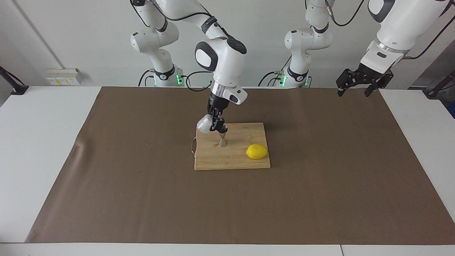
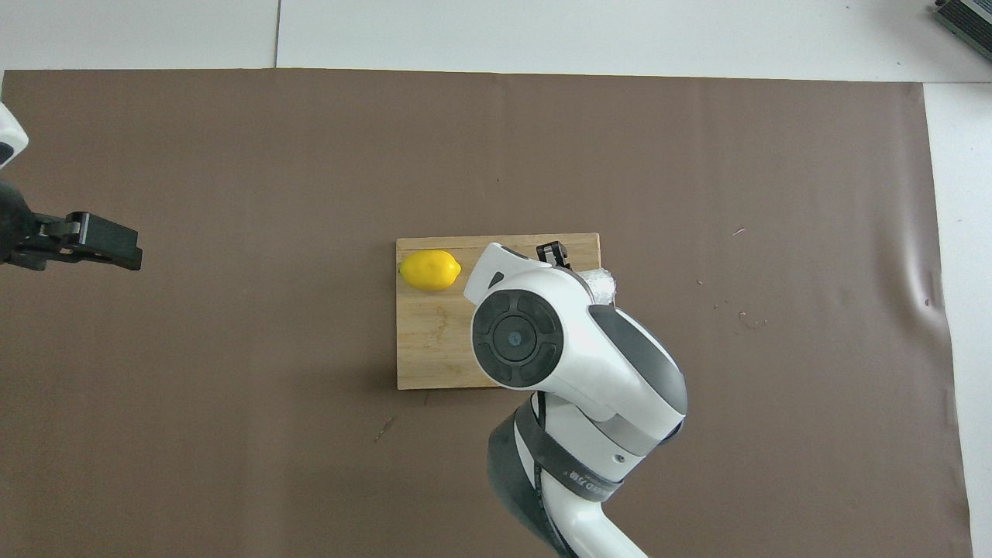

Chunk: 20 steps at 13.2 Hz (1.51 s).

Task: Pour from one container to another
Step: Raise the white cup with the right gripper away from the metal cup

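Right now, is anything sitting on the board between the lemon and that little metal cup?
No. In the facing view, only bare cutting board lies between the lemon and the jigger.

Tilted crinkled cup (image 1: 203, 124) above upright jigger (image 1: 223, 139)

White table (image 1: 42, 149) wears a brown mat (image 1: 320, 185), and on that mat sits a wooden cutting board (image 1: 234, 160) carrying a steel jigger (image 1: 223, 139) and a yellow lemon (image 1: 256, 151).

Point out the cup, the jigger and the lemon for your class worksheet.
cup (image 1: 204, 126), facing view, crinkled side wall.
jigger (image 1: 223, 141), facing view, lower cone.
lemon (image 1: 256, 151), facing view, middle of the peel.
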Available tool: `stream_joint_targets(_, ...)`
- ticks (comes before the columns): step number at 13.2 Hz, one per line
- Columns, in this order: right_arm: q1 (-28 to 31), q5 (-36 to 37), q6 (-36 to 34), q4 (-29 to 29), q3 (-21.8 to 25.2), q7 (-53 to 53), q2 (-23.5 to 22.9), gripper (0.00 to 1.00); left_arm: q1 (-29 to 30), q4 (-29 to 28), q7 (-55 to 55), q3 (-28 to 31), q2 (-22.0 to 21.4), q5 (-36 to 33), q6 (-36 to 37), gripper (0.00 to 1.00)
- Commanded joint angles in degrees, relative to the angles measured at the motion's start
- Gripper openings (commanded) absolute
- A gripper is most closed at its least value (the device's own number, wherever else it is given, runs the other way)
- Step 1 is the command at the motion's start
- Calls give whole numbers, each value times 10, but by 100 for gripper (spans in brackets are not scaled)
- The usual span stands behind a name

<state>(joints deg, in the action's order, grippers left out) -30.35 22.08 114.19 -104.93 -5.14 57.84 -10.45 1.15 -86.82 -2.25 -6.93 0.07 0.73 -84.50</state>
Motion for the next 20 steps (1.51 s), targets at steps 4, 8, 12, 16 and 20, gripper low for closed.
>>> stream_joint_targets(4, 54, -77, -27, -24, -4, 62, 24, 0, 4, -20, 0, -2, -17, -8, 1, 100)
stream_joint_targets(8, 103, -139, -27, -49, -4, 120, 42, 0, 4, -20, 0, -2, -17, -7, 1, 100)
stream_joint_targets(12, 153, -198, -21, -75, -4, 176, 69, 0, 4, -20, 0, -2, -18, -8, 1, 100)
stream_joint_targets(16, 253, -310, -9, -97, -4, 316, 76, 0, 4, -20, 0, -2, -17, -8, 2, 100)
stream_joint_targets(20, 321, -363, -13, -107, -3, 387, 77, 0, 4, -20, 0, -2, -18, -8, 1, 100)
